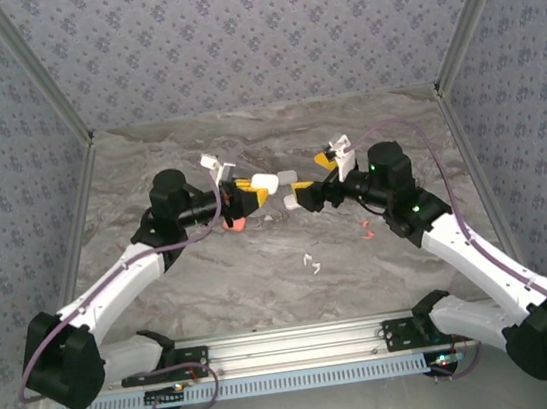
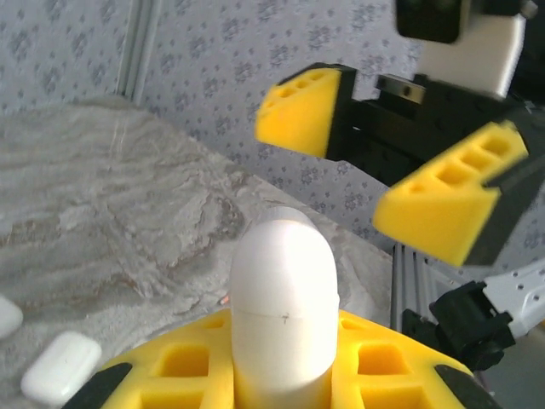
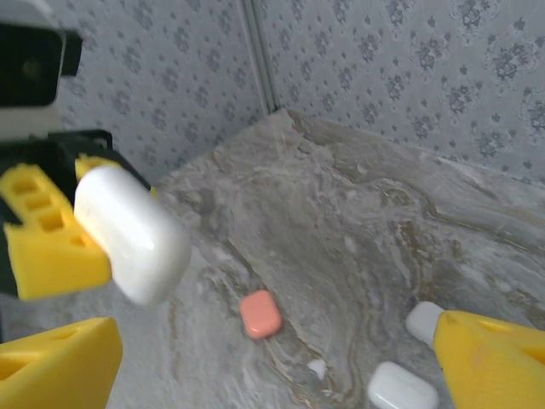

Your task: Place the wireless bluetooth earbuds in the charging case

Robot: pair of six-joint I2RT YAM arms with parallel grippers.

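Nearest the arm bases, on the marble table [image 1: 215, 298]: a pair of tiny white earbuds [image 1: 311, 261] lying loose in mid-table, and to their right two orange-red earbuds [image 1: 366, 229] close beside the right arm, all of them outside any case. Farther out, left gripper [image 1: 255, 191] clamped on a white charging case [image 1: 269, 182], seen from its own wrist as a rounded shell standing up between yellow fingers [image 2: 400, 366]. On the table just below that grip, a small orange-pink case [image 3: 260, 313], closed. Facing the held case from the right, right gripper [image 1: 309, 182] with jaws spread wide and empty. Beyond, a spare white case [image 3: 398, 388] flat on the marble beside one right-hand finger.
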